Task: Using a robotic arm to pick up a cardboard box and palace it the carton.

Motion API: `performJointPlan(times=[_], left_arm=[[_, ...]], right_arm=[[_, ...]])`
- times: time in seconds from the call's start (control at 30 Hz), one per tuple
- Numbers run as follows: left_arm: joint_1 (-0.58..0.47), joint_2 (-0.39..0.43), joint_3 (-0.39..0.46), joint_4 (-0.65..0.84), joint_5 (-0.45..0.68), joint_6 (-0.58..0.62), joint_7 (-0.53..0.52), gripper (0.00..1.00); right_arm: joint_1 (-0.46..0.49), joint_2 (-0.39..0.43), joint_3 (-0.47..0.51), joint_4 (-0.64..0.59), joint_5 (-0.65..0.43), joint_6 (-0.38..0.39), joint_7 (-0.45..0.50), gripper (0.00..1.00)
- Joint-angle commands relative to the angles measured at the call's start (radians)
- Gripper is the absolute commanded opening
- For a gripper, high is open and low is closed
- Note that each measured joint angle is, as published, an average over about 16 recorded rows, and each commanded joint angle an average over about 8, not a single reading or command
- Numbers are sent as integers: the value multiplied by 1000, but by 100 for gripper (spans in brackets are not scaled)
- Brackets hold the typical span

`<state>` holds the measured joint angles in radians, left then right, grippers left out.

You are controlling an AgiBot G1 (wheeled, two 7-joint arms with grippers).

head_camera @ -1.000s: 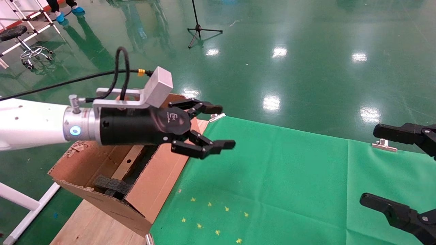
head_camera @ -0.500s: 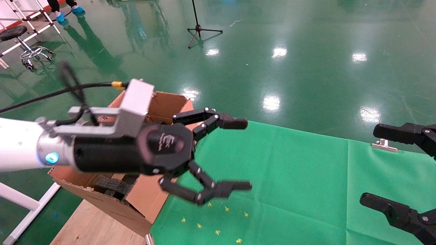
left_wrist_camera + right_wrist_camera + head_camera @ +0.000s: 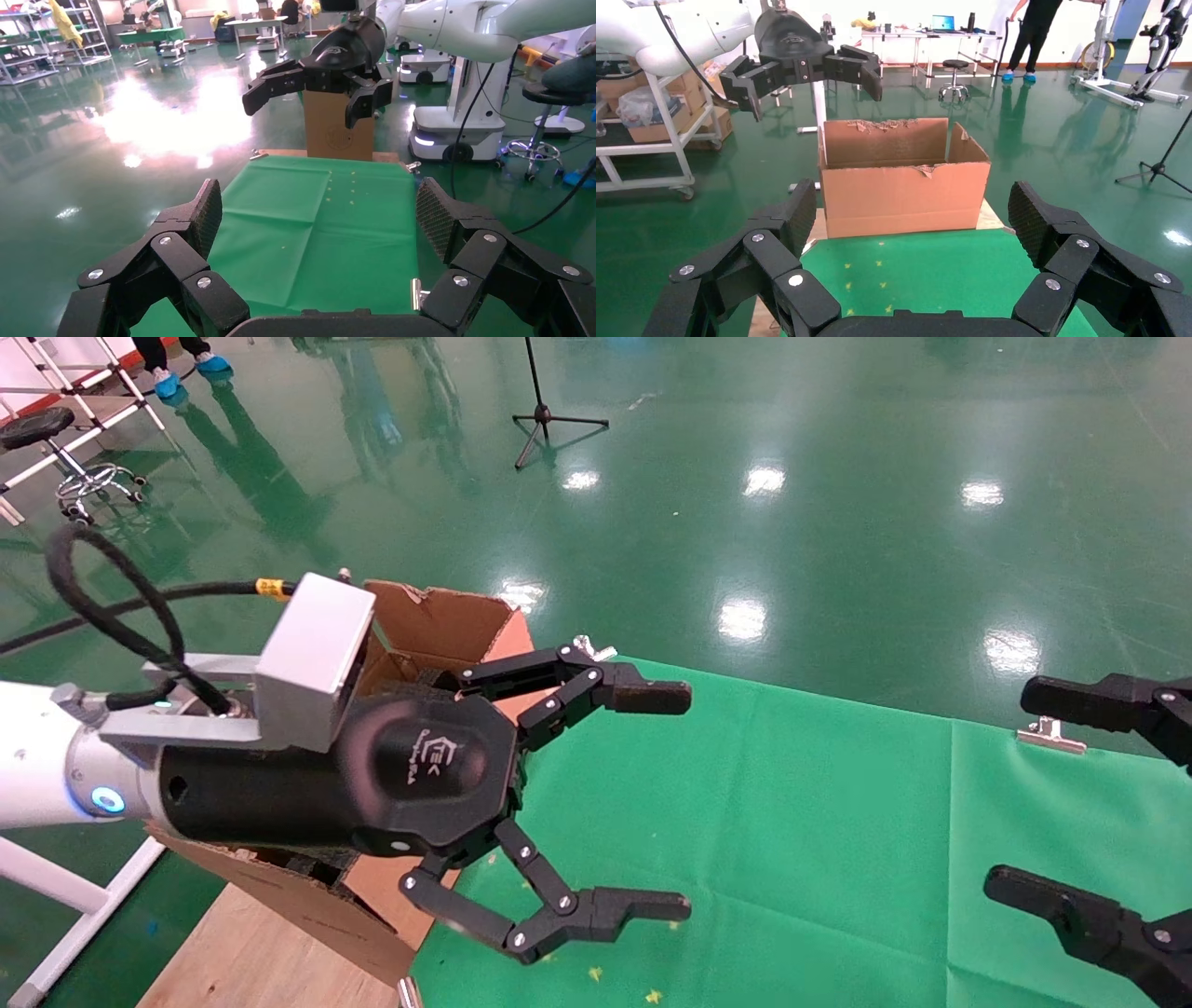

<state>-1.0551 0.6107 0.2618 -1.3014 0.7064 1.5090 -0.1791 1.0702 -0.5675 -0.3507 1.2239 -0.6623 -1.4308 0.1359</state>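
a plain brown is being shown by the carton (image 3: 903, 188), its torn rim paler and ragged, with black foam (image 3: 312, 870) seen at its near edge. the robotic arm (image 3: 33, 780) is being shown in white, with a blue light ring (image 3: 104, 800), a grey box-shaped module (image 3: 312, 658) and a black cable (image 3: 102, 603) carrying a yellow tag. the left gripper (image 3: 643, 798) is being rendered all black with silver pivot screws, as is the right gripper (image 3: 1071, 798). a bright green cloth (image 3: 792, 822), dotted with small yellow specks, is being displayed on the table, whose pale wood (image 3: 242, 957) is showing beside it. a glossy dark green is being reflected by the floor (image 3: 838, 477).
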Motion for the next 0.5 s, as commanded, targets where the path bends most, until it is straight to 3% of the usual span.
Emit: performJointPlan(times=[0.03,0.5], left_arm=[[-3,0,3,3,4,-2,-2,100],[-15,0,14,14,19,-11,-7,100]], right_arm=[[0,0,0,0,0,0,0,100],[0,0,0,0,0,0,0,100]])
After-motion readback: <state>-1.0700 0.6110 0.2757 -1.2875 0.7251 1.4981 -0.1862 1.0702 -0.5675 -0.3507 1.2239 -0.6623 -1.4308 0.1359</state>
